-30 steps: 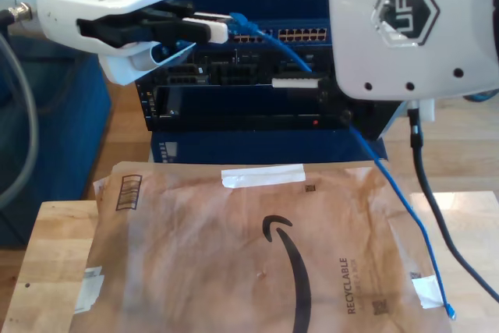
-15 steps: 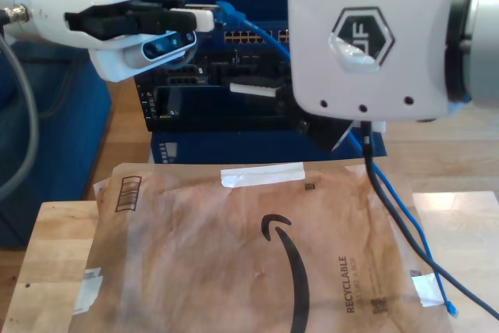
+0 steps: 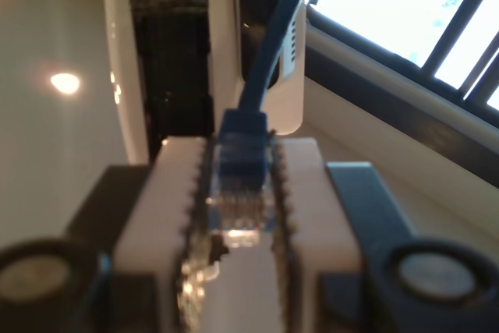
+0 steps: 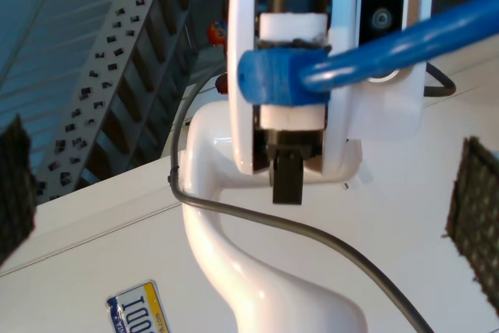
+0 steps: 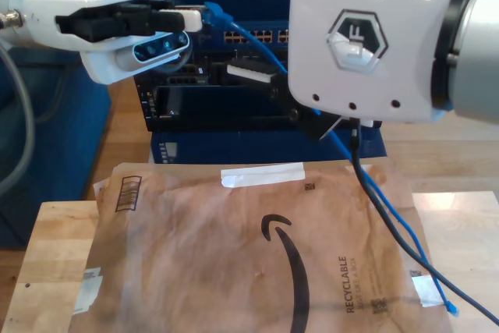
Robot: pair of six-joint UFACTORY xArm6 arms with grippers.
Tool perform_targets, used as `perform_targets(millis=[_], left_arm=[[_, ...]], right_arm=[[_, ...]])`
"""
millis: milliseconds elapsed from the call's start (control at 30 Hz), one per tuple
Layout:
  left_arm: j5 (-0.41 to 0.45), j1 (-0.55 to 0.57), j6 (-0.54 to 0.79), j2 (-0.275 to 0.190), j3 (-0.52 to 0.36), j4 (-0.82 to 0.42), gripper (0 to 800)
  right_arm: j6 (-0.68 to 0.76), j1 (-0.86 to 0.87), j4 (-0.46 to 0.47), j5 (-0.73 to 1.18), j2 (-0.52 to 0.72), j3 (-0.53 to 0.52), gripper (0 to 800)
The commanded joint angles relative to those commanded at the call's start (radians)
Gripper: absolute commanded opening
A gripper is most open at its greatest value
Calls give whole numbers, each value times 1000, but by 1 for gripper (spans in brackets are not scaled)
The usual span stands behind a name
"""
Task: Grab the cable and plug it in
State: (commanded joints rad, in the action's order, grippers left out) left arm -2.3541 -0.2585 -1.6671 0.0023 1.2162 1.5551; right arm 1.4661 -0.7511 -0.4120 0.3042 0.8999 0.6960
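Cable (image 3: 243,163) between first gripper's (image 3: 238,216) jaws

Other arm's white housing (image 5: 366,37) close before rack (image 5: 234,99), reaching for cable.

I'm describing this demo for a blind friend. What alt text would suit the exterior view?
My first gripper, reaching in from the exterior view's left, pinches the plug end of the blue cable before a dark rack. A second white arm looms close, above a paper mailer on a wooden table.
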Motion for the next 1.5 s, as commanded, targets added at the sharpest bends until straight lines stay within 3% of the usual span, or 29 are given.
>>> perform_targets(millis=[133,567,733,1100,1300,1500], left_arm=[[-15,2,2,0,0,2,6],[-26,3,0,0,-11,2,8],[-26,3,0,0,-12,2,13],[-26,0,-9,0,-25,18,13],[-26,-2,-9,0,-29,17,11],[-26,-2,-9,0,-28,17,11]], right_arm=[[0,0,0,-2,0,-2,640],[0,-2,0,-74,-46,-20,575],[0,-6,0,-75,-46,-23,475],[0,-32,0,-109,-46,-37,414],[2,-32,0,-137,-46,-44,317],[5,-34,0,-137,-46,-44,291]])
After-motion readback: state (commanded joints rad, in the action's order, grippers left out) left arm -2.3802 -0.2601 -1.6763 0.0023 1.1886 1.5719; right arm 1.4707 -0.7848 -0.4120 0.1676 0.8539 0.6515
